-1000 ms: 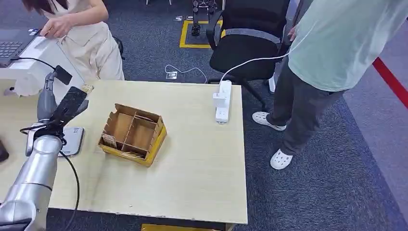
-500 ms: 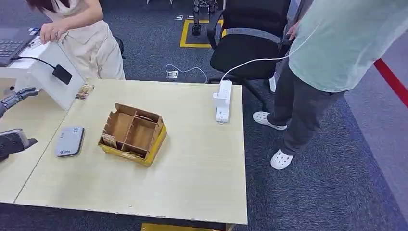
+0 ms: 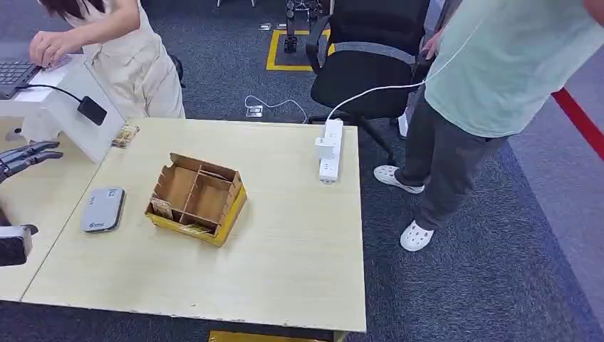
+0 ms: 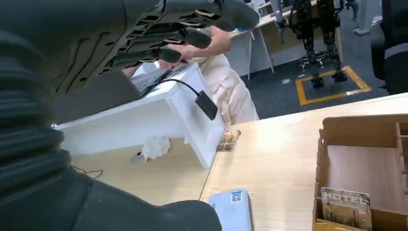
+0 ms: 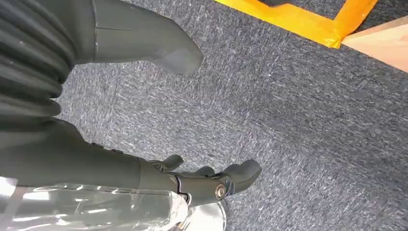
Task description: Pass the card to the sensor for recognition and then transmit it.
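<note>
Matt wood table (image 3: pixel 285 242), cardboard box (image 3: pixel 198 197), rough carpet (image 3: pixel 456 285).

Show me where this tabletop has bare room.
Free: the wide stretch of table between the cardboard box and power strip, plus the whole near edge. Crowded: the left side, around the grey sensor and white stand.

a pale wooden table (image 3: pixel 285 235) bears a yellow-edged brown cardboard box (image 3: pixel 197 197), a grey sensor (image 3: pixel 102 209) and a white power strip (image 3: pixel 329 149); the carpet (image 3: pixel 498 285) is dark grey-blue.
</note>
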`<state>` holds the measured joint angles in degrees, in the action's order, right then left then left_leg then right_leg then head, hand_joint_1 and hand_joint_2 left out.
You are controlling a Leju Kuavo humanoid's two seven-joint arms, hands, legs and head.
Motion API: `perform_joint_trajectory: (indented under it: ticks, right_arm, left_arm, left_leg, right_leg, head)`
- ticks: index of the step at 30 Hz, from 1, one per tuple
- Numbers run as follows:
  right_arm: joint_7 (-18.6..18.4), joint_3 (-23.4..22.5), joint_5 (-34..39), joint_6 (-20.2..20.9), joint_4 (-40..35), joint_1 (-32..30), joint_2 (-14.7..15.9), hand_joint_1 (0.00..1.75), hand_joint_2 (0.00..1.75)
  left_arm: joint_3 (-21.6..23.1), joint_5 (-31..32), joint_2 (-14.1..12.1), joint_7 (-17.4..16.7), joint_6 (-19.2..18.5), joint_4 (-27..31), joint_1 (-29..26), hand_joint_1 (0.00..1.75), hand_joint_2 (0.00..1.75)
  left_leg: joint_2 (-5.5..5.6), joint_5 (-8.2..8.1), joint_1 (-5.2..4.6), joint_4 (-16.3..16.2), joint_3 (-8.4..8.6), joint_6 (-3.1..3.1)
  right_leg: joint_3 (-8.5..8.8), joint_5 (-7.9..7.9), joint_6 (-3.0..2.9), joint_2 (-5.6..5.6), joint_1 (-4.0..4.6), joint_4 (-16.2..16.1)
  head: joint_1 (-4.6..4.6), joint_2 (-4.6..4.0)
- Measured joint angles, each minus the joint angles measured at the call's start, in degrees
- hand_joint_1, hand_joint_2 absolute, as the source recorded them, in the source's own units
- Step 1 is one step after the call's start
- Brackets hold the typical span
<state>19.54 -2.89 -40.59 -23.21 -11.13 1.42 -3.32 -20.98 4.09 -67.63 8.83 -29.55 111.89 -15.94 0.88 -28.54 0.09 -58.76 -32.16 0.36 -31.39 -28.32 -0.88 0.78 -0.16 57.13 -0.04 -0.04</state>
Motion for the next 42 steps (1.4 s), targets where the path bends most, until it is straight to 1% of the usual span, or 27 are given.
perform_joint_trajectory:
  ticks: [4,5,7,8,9,11,14,16,18,20,21,23,25,26,28,31,38,40,42]
  right_arm:
    - [0.0,0.0,0.0,0.0,0.0,0.0,0.0,0.00,1.75]
    - [0.0,0.0,0.0,0.0,0.0,0.0,0.0,0.00,1.75]
    - [-0.3,0.0,-0.1,0.0,0.0,0.1,0.0,0.00,1.75]
    - [-0.4,-0.1,-0.1,0.0,0.0,0.1,0.0,0.00,1.75]
    - [-0.4,-0.1,-0.2,0.0,0.0,0.2,0.0,0.00,1.75]
    - [-0.8,-0.3,-0.7,0.0,0.0,0.3,0.0,0.00,1.75]
    - [-1.0,-0.4,-1.1,0.0,-0.1,0.4,0.0,0.00,1.75]
    - [-1.2,-0.4,-1.5,0.0,-0.1,0.5,0.0,0.00,1.75]
    - [-1.7,-0.4,-2.3,0.3,-0.3,0.6,0.0,0.00,1.75]
    - [-2.0,-0.4,-3.1,0.7,-0.5,0.9,0.0,0.00,1.75]
    - [-2.2,-0.4,-3.3,1.1,-0.7,1.1,0.0,0.00,1.75]
    - [-2.7,-0.3,-3.9,1.2,-1.0,1.7,0.0,0.00,1.75]
    - [-2.8,-0.3,-4.2,1.4,-1.0,2.2,0.0,0.00,1.75]
    - [-2.8,-0.3,-4.2,1.5,-1.1,2.2,0.0,0.00,1.75]
    - [-2.8,-0.3,-4.2,1.6,-1.2,2.2,0.0,0.00,1.75]
    - [-2.8,-0.3,-4.2,1.6,-1.2,2.2,0.0,0.00,1.75]
    - [-2.8,-0.3,-4.2,1.6,-1.2,2.2,0.0,0.00,1.75]
    - [-2.8,-0.3,-4.2,1.6,-1.2,2.1,0.0,0.00,1.75]
    - [-2.8,-0.3,-4.2,1.6,-1.2,2.1,-0.1,0.00,1.75]
  left_arm:
    - [-0.6,0.3,-0.1,0.1,0.0,0.3,-0.4,0.00,1.75]
    - [-0.6,1.5,-0.3,0.9,0.4,0.4,-0.6,0.00,1.75]
    - [0.0,5.6,-0.4,2.8,1.7,1.6,-1.0,0.00,1.75]
    - [1.0,8.1,-0.3,3.5,2.8,2.3,-0.9,0.00,1.75]
    - [2.9,11.7,0.1,4.5,4.5,3.0,-0.4,0.00,1.75]
    - [7.7,18.4,2.2,5.8,7.9,3.3,1.5,0.00,1.75]
    - [18.1,27.9,6.9,7.2,14.5,3.2,4.4,0.00,1.75]
    - [25.1,30.9,10.7,7.6,17.5,2.5,6.5,0.00,1.75]
    - [31.4,32.3,13.6,8.0,17.8,1.1,9.5,0.00,1.75]
    - [36.6,35.9,15.4,8.0,18.1,-0.7,13.5,0.00,1.75]
    - [40.2,38.8,16.7,8.1,18.2,-2.5,16.6,0.00,1.75]
    - [45.0,41.7,18.4,8.9,18.5,-5.8,21.7,0.00,1.75]
    - [50.3,43.6,19.7,9.3,19.9,-8.8,25.8,0.00,1.75]
    - [52.9,44.1,20.4,9.0,21.2,-10.2,27.3,0.00,1.75]
    - [56.4,44.4,21.7,8.5,22.8,-12.0,29.0,0.00,1.75]
    - [59.8,44.6,23.0,8.0,23.7,-14.0,30.1,0.00,1.75]
    - [62.6,45.0,24.3,7.9,24.1,-15.7,31.5,0.00,1.75]
    - [63.0,45.4,24.8,7.3,25.0,-16.3,31.6,0.00,1.75]
    - [63.5,46.4,25.9,5.8,27.3,-16.9,31.7,0.00,1.75]
  left_leg:
    - [0.00,0.00,0.00,0.0,0.00,0.00]
    - [0.00,0.00,0.00,0.0,0.01,0.00]
    - [0.00,0.00,0.00,0.0,0.01,0.00]
    - [0.02,0.00,-0.01,0.0,0.01,0.00]
    - [0.03,0.00,-0.02,0.0,0.01,0.00]
    - [0.02,0.00,-0.09,0.0,0.04,0.01]
    - [0.07,0.00,-0.18,0.0,0.05,0.01]
    - [0.08,0.00,-0.18,0.0,0.05,0.01]
    - [0.13,0.00,-0.18,0.0,0.04,0.01]
    - [0.17,0.00,-0.18,0.0,0.02,0.01]
    - [0.24,0.03,-0.19,0.0,0.02,0.05]
    - [0.28,0.07,-0.22,0.0,0.03,0.10]
    - [0.25,0.08,-0.21,0.0,0.05,0.11]
    - [0.24,0.10,-0.21,0.0,0.06,0.13]
    - [0.22,0.10,-0.21,0.0,0.06,0.13]
    - [0.12,0.09,-0.21,0.0,0.03,0.14]
    - [0.11,0.09,-0.19,0.0,0.02,0.14]
    - [0.11,0.09,-0.20,0.0,0.02,0.13]
    - [0.12,0.09,-0.19,0.0,0.02,0.14]
  right_leg:
    - [0.00,0.00,0.00,0.00,0.01,0.0]
    - [0.00,0.00,0.00,0.00,0.01,0.0]
    - [-0.01,-0.01,0.00,0.00,0.00,0.0]
    - [0.00,-0.01,0.01,-0.01,-0.01,0.0]
    - [0.01,-0.01,0.01,-0.02,-0.03,0.0]
    - [0.02,-0.01,0.01,-0.02,-0.09,0.0]
    - [0.05,-0.01,0.01,-0.08,-0.11,0.0]
    - [0.07,-0.01,0.02,-0.10,-0.08,-0.1]
    - [0.07,0.00,0.02,-0.16,-0.10,-0.1]
    - [0.07,0.01,0.03,-0.20,-0.09,-0.1]
    - [0.09,0.03,0.07,-0.28,-0.11,-0.1]
    - [0.10,0.06,0.10,-0.31,-0.13,-0.1]
    - [0.09,0.11,0.15,-0.24,-0.12,-0.1]
    - [0.10,0.11,0.15,-0.24,-0.12,-0.1]
    - [0.09,0.11,0.15,-0.19,-0.12,-0.1]
    - [0.02,0.11,0.15,-0.11,-0.12,-0.1]
    - [0.00,0.10,0.15,-0.11,-0.12,-0.1]
    - [0.00,0.10,0.15,-0.12,-0.12,-0.1]
    - [0.01,0.11,0.15,-0.13,-0.12,-0.1]
  head:
    - [0.02,0.00]
    - [0.00,-0.02]
    - [0.02,0.00]
    - [0.02,-0.02]
    - [0.04,0.00]
    - [0.00,0.00]
    - [0.06,0.00]
    - [0.09,0.00]
    - [0.04,0.00]
    - [0.06,0.00]
    - [0.09,0.00]
    - [0.09,0.00]
    - [0.06,0.00]
    - [0.06,0.00]
    - [0.09,0.00]
    - [0.06,0.00]
    - [0.06,0.00]
    - [0.06,0.00]
    - [0.06,0.00]
